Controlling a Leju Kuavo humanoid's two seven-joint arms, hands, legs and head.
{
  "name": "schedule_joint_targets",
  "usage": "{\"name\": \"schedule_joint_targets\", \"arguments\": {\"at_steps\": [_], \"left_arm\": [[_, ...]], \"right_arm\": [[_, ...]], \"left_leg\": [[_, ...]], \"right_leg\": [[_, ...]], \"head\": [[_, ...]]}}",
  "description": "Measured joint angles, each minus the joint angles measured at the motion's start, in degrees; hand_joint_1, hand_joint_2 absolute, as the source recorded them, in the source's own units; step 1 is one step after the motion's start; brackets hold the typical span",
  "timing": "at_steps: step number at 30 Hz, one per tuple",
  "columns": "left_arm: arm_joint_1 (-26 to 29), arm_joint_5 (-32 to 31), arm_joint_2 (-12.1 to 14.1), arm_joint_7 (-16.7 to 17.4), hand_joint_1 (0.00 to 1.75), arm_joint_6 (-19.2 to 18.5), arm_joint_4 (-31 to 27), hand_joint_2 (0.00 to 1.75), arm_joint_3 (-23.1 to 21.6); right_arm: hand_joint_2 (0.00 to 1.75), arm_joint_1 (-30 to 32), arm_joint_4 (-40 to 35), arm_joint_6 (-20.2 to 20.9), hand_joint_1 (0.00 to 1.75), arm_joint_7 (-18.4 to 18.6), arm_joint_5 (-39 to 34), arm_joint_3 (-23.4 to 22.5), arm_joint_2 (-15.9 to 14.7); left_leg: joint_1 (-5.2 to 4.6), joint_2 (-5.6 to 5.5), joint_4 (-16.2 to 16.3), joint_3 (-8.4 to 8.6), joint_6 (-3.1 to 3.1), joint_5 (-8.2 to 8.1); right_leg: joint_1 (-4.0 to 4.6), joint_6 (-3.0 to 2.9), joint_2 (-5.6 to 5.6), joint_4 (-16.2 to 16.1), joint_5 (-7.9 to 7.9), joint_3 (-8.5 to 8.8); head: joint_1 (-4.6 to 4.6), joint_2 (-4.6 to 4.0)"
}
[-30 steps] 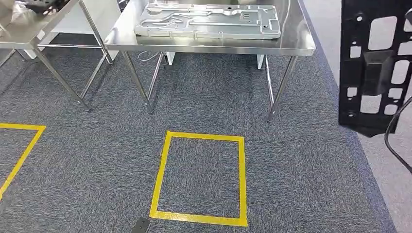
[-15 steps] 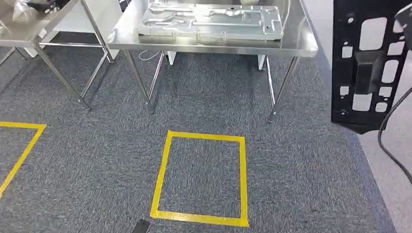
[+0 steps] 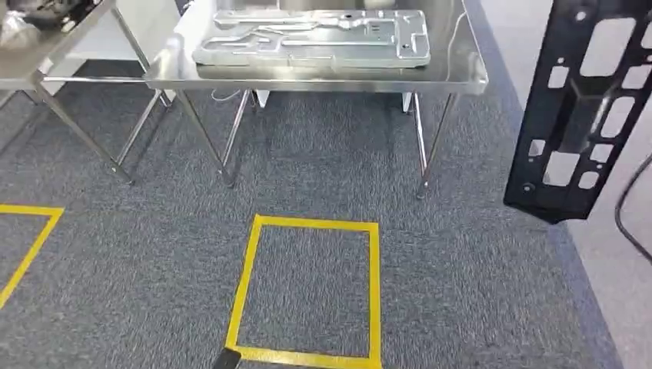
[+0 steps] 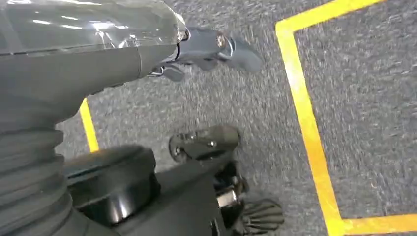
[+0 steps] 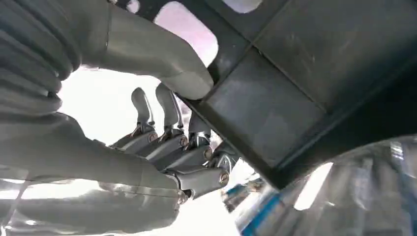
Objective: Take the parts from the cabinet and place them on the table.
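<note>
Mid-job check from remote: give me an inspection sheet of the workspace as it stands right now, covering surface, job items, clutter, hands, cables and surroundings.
Surface: stainless steel table ahead, on thin legs over grey carpet.
Job's things: black perforated metal panel held up at the right, tilted; silver stamped metal plate lying flat on the table.
Clutter: dark items on the neighbouring steel table, too cut off to identify.
Hands: right hand grips the black panel, thumb on one face and fingers on the other; left hand hangs over the carpet, holding nothing, fingers apart.
Cables: black cable looping at the right edge; thin white cable under the table.
Surroundings: yellow tape square on the carpet before the table; another yellow tape outline to the left.
</note>
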Motion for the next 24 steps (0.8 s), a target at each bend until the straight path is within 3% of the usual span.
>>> {"name": "schedule_joint_targets", "arguments": {"at_steps": [1,2,3,5,7,8,9,10,11,12,13,14,15,16,17,18,19,20,21,22,23,24], "left_arm": [[-0.2,0.0,0.0,0.0,0.0,0.0,0.0,1.75,0.0],[-0.4,0.0,0.0,0.0,0.0,0.0,0.0,1.75,0.0],[-0.4,0.0,0.0,0.0,0.0,0.1,0.0,1.75,0.0],[-0.2,0.0,0.0,0.0,0.0,0.1,0.0,1.75,0.0],[0.0,0.0,0.0,0.0,0.0,0.1,0.0,1.75,0.0],[0.1,0.0,0.0,0.0,0.0,0.1,0.0,1.75,0.0],[0.2,0.0,-0.1,0.0,0.0,0.0,0.0,1.75,0.0],[0.4,0.0,-0.1,0.0,0.0,0.0,0.0,1.75,0.0],[0.6,0.0,0.7,0.1,0.0,0.0,0.2,1.75,0.0],[0.9,0.0,0.6,0.3,0.0,0.0,0.3,1.75,0.0],[1.0,0.0,0.6,0.4,0.0,0.0,0.3,1.75,-0.1],[1.0,0.2,0.6,0.7,0.0,0.0,0.3,1.75,-0.1],[0.5,0.1,0.5,0.7,0.0,0.0,0.3,1.75,-0.1],[0.2,0.1,0.2,0.7,0.0,0.0,0.3,1.75,-0.1],[0.0,0.1,0.4,0.6,0.0,0.1,0.3,1.75,0.0],[0.0,0.2,0.4,0.6,0.0,0.1,0.3,1.75,0.0],[0.1,0.2,0.4,0.6,0.0,0.1,0.3,1.75,0.0],[0.2,0.2,0.4,0.7,0.0,0.1,0.3,1.75,0.0],[0.3,0.2,0.3,0.8,0.0,0.1,0.3,1.75,-0.1],[0.3,0.2,0.3,0.9,0.0,0.2,0.3,1.75,-0.1],[0.3,0.2,0.2,0.9,0.0,0.2,0.3,1.75,-0.1],[0.3,0.2,0.2,0.9,0.0,0.3,0.3,1.75,-0.1]], "right_arm": [[1.75,-0.6,0.0,0.3,1.75,0.5,0.6,0.2,0.1],[1.75,-1.2,0.0,0.6,1.75,1.0,0.9,0.3,0.1],[1.75,-1.5,0.1,0.7,1.75,1.1,1.2,0.4,0.3],[1.75,-1.3,0.5,0.8,1.75,1.3,1.3,0.6,0.4],[1.75,-1.5,0.6,0.7,1.75,1.4,1.4,0.8,0.6],[1.75,-1.9,0.6,0.8,1.75,1.4,1.6,0.9,0.8],[1.75,-2.5,0.7,1.1,1.75,1.8,2.3,1.2,1.1],[1.75,-3.1,1.0,1.8,1.75,2.2,3.1,1.6,1.2],[1.75,-3.6,1.8,2.7,1.75,2.8,4.1,2.1,0.9],[1.75,-4.9,2.5,3.7,1.75,3.3,5.3,3.0,1.7],[1.75,-5.4,2.5,4.6,1.75,3.9,6.1,4.0,2.1],[1.75,-5.7,2.6,4.9,1.75,3.9,6.8,4.7,2.3],[1.75,-7.0,2.6,5.2,1.75,3.9,7.5,5.1,2.3],[1.75,-8.1,2.6,5.3,1.75,4.1,8.1,5.5,2.4],[1.75,-8.9,2.6,5.4,1.75,4.2,8.8,6.2,2.7],[1.75,-9.2,2.8,5.4,1.75,4.7,9.5,6.8,3.0],[1.75,-9.2,3.0,5.4,1.75,5.0,10.1,7.5,3.4],[1.75,-9.3,3.1,5.7,1.75,5.4,10.6,8.2,3.9],[1.75,-9.4,3.3,5.9,1.75,5.7,10.8,8.6,4.2],[1.75,-9.6,3.5,6.2,1.75,5.9,10.9,9.0,4.6],[1.75,-9.8,3.6,6.3,1.75,5.9,11.0,9.2,4.9],[1.75,-10.1,3.8,6.4,1.75,6.0,11.0,9.4,4.9]], "left_leg": [[-0.07,-0.47,3.4,-1.6,0.16,1.71],[-0.01,-0.8,8.7,-4.92,0.85,3.03],[-0.37,-0.87,13.7,-8.45,1.42,2.59],[-1.66,-1.0,19.2,-13.79,2.57,-2.5],[-3.3,-1.42,17.9,-16.91,4.34,-7.94],[-4.21,-1.68,15.3,-17.65,5.67,-7.99],[-5.17,-2.17,11.3,-17.97,7.78,-4.51],[-6.52,-3.21,6.3,-17.86,10.14,3.21],[-7.99,-4.75,0.5,-16.89,11.98,14.47],[-9.99,-7.41,-2.0,-16.41,12.64,16.79],[-9.84,-8.42,-1.4,-15.91,12.9,16.6],[-9.24,-7.8,-1.5,-15.06,11.55,16.12],[-9.47,-7.47,-1.5,-14.13,10.5,15.1],[-9.06,-7.38,-1.5,-13.13,10.76,15.03],[-9.08,-6.9,-1.4,-12.31,10.83,13.85],[-9.05,-6.41,-1.5,-11.14,11.09,12.91],[-8.86,-5.88,-1.6,-10.11,11.11,11.84],[-8.68,-5.36,-1.5,-9.12,11.19,10.81],[-8.59,-5.15,-1.4,-8.21,11.24,9.93],[-8.59,-5.01,-1.3,-7.42,11.3,9.17],[-8.6,-4.96,-1.1,-6.57,11.28,8.47],[-8.58,-5.05,-1.0,-5.81,11.48,7.9]], "right_leg": [[0.36,-0.46,0.38,-0.2,-0.58,0.26],[0.62,-0.66,0.43,-0.4,-1.14,1.11],[1.06,-0.99,0.73,-1.0,-1.77,2.44],[2.14,-1.69,1.08,-2.5,-3.25,5.9],[3.46,-2.42,1.62,-3.6,-5.11,9.68],[4.26,-2.85,1.83,-4.1,-6.11,11.58],[5.21,-3.29,2.03,-4.7,-7.29,13.7],[5.99,-3.82,2.2,-5.4,-8.46,15.62],[5.67,-4.2,2.59,-5.9,-9.52,17.07],[6.33,-3.42,4.08,-6.2,-10.75,18.73],[6.68,-4.16,4.1,-6.9,-11.76,20.08],[6.53,-5.41,4.48,-6.3,-11.59,21.43],[6.55,-5.2,4.45,-3.6,-9.99,20.43],[6.75,-4.97,3.7,1.3,-8.41,18.28],[6.85,-4.29,1.36,7.0,-6.61,15.21],[6.54,-3.62,0.47,11.4,-7.07,13.16],[6.41,-2.97,0.18,13.9,-9.57,11.41],[5.97,-2.82,0.13,14.7,-13.56,9.54],[5.58,-2.77,0.08,14.0,-17.47,7.81],[5.43,-2.64,0.07,12.3,-19.69,6.52],[5.28,-2.71,0.58,10.7,-19.31,6.99],[5.29,-2.42,0.64,9.2,-17.17,8.28]], "head": [[-0.2,0.02],[-0.2,0.04],[-0.2,0.02],[-0.24,0.02],[-0.2,0.02],[-0.22,0.0],[-0.22,0.0],[-0.22,0.0],[-0.15,0.0],[0.02,0.0],[0.19,0.0],[0.06,0.0],[0.2,0.02],[0.09,0.02],[0.06,0.02],[0.04,0.02],[0.11,0.0],[0.04,0.0],[0.06,0.02],[0.07,0.02],[0.07,0.0],[0.11,0.02]]}}
